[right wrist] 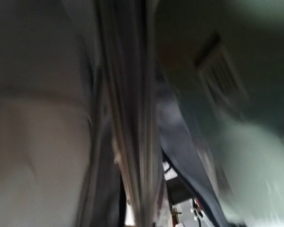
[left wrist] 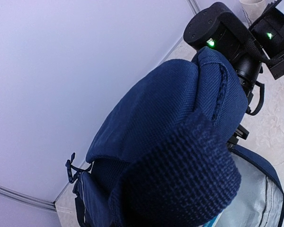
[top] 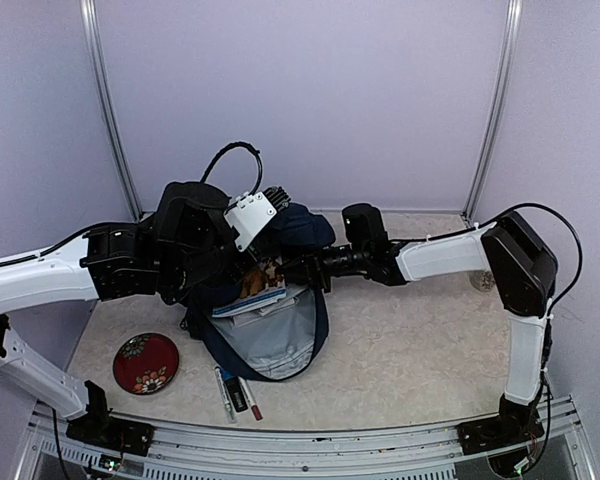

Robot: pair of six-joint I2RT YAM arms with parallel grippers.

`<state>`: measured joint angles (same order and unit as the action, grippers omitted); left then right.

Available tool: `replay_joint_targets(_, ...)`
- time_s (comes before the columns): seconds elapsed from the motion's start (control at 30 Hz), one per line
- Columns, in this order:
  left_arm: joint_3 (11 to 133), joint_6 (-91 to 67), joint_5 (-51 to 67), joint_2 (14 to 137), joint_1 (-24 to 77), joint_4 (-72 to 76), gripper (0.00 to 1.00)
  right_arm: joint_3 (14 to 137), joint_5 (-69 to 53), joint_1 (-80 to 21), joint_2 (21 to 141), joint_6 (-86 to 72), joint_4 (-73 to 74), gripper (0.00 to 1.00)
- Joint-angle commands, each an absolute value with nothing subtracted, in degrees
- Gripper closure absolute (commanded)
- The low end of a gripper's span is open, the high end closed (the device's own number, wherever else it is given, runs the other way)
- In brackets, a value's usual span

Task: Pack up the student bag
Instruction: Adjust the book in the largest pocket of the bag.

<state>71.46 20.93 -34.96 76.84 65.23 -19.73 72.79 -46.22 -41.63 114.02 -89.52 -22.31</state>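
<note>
Top view: the student bag [top: 280, 345] lies mid-worktop [top: 410, 350]. Its mouth gapes toward the near edge, showing grey lining, and books [top: 263, 285] are tucked in at the far end of the opening. The left claw [top: 272, 205] sits at the bag's raised top. The right claw [top: 308, 270] reaches in from the right to the mouth's rim, just beside the books. A red plate [top: 146, 362] and a few pens [top: 235, 392] lie outside the bag, on the near side.

Left wrist view: navy fabric fills the frame. A thick woven strap [left wrist: 180, 175] sits against the lens and hides the fingers. The top stands up, so the left claw is probably grasping the bag there. The right arm's black wrist [left wrist: 222, 33] is just behind the fabric hump.

Right wrist view: heavily blurred, showing only thin pale edges [right wrist: 132, 118] and a navy strip [right wrist: 189, 165]. The right claw is clenched; whether it pinches anything cannot be told.

Risks: if the left claw holds only a loose fold, the top could slip free and flop over the mouth. The right claw, working blind among the cloth, could snag the lining or lever the books out. The arms are close together, so a pull by either could drag the bag onto the pens.
</note>
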Motion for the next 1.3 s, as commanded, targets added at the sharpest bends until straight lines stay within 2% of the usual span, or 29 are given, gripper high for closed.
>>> replay_joint_targets(0.0, 73.58, 20.59, -31.22, 72.87, 67.5, -7.45, 1.0, 79.11, -41.73, -40.33, 118.3, -92.29, -28.47, 1.0)
replay_joint_targets(0.33, 72.39, 20.44, -32.81, 72.7, 66.92, -7.79, 1.0, 81.88, -36.1, -38.67, 121.32, -92.96, -26.58, 1.0)
replay_joint_targets(0.63, 74.13, 16.06, -28.1, 72.31, 58.83, -8.12, 1.0, 60.01, -33.66, -38.95, 104.26, -90.59, -19.94, 1.0)
replay_joint_targets(0.8, 74.84, 15.68, -26.18, 72.11, 57.57, -7.54, 1.0, 52.04, -31.94, -40.56, 98.67, -93.88, -22.77, 1.0)
replay_joint_targets(0.93, 75.11, 15.31, -24.92, 72.12, 57.87, -7.01, 1.0, 50.77, -31.67, -44.35, 100.1, -98.82, -28.5, 1.0)
replay_joint_targets(1.1, 75.87, 16.24, -24.66, 72.07, 58.93, -6.81, 1.0, 55.33, -33.27, -47.0, 103.87, -100.13, -29.74, 1.0)
replay_joint_targets(1.27, 76.41, 17.89, -24.74, 71.86, 60.85, -6.78, 1.0, 57.78, -32.99, -44.53, 106.15, -98.76, -29.1, 1.0)
